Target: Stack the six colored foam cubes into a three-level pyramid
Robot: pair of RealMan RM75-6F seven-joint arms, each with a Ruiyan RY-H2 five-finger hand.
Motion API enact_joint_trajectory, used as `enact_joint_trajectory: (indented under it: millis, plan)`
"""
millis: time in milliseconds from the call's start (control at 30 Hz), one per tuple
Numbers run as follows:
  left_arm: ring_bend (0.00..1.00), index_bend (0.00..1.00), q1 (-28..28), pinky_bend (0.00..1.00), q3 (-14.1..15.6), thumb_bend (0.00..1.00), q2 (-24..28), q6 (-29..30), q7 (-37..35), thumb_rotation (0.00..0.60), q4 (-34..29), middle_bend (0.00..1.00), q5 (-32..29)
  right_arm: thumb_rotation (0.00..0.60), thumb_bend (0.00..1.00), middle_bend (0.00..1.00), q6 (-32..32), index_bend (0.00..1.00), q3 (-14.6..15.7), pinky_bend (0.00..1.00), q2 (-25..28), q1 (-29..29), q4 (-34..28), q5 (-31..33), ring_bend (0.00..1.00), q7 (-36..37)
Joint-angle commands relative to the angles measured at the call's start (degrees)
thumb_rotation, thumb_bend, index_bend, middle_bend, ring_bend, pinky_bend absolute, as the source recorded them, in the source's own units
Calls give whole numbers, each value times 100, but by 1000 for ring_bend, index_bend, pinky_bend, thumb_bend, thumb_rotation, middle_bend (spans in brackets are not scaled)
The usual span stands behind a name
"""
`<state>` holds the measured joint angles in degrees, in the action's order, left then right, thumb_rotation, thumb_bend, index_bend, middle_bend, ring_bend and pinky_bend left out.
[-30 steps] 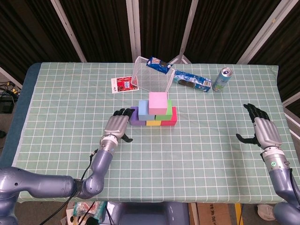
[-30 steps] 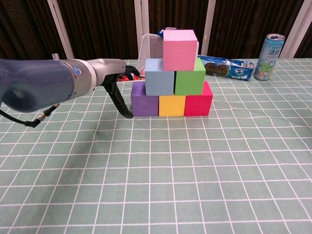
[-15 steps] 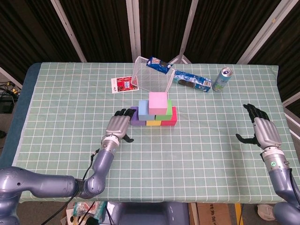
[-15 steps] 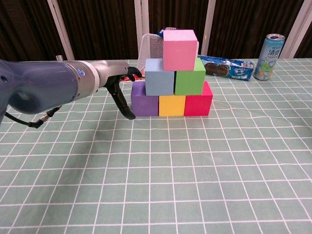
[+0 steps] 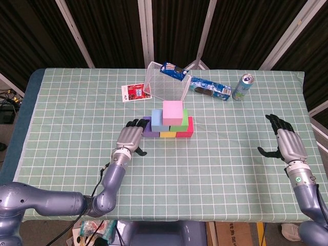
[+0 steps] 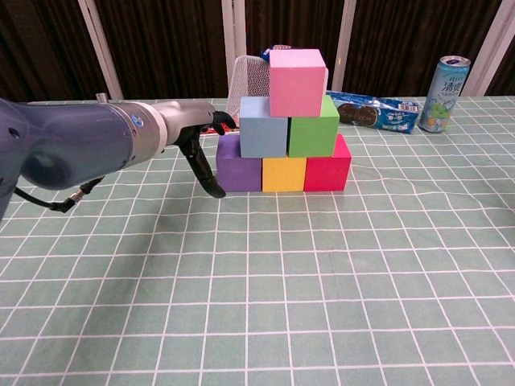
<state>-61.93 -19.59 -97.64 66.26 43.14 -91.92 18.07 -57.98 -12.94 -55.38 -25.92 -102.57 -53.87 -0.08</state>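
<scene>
Pyramid work looks all but finished: 3 cubes form the base, with the purple cube [image 6: 238, 163], yellow cube [image 6: 283, 173] and red cube [image 6: 327, 166] side by side on the green gridded table [image 6: 322, 273]; on them sit the light blue cube [image 6: 263, 127] and green cube [image 6: 314, 127], and the pink cube [image 6: 298, 71] crowns the stack, set slightly askew across the seam between the 2 below it. The left hand [image 5: 130, 136] hangs just beside the purple cube's outer face, fingers loosely spread and pointing forward, nearly level, holding nothing; from the chest view I cannot tell whether a fingertip touches the foam. The right hand [image 5: 287, 139] is well apart at the table's far right, fingers wide and empty. By my reading, the step in hand is a last squaring of the base or a clean retreat. To do it well, any nudge should press flat and low on the purple cube, slowly, since a push higher up or a brushing fingertip could shift the light foam and tip the pink cube. Drawing the left hand straight away from the stack, not upward past the blue cube, seems safest. Behind the pyramid stand a clear container [image 5: 165, 84], a snack packet [image 6: 374, 112] and a drink can [image 6: 444, 94].
</scene>
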Motion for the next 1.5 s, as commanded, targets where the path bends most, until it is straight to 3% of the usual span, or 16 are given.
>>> enact_joint_trajectory:
  millis: [33,1500]
  plan:
    - [2,0,-2,75,-1,160,-3,1,1,600,3,43,3,600,288,0,-1,0,-4,0,3,-1,-7,3,0,-1]
    - [2,0,-63,75,-24,161,-155,-61,8,600,153,44,42,600,288,0,9,0,-1,0,-14,-7,8,13,0,-31]
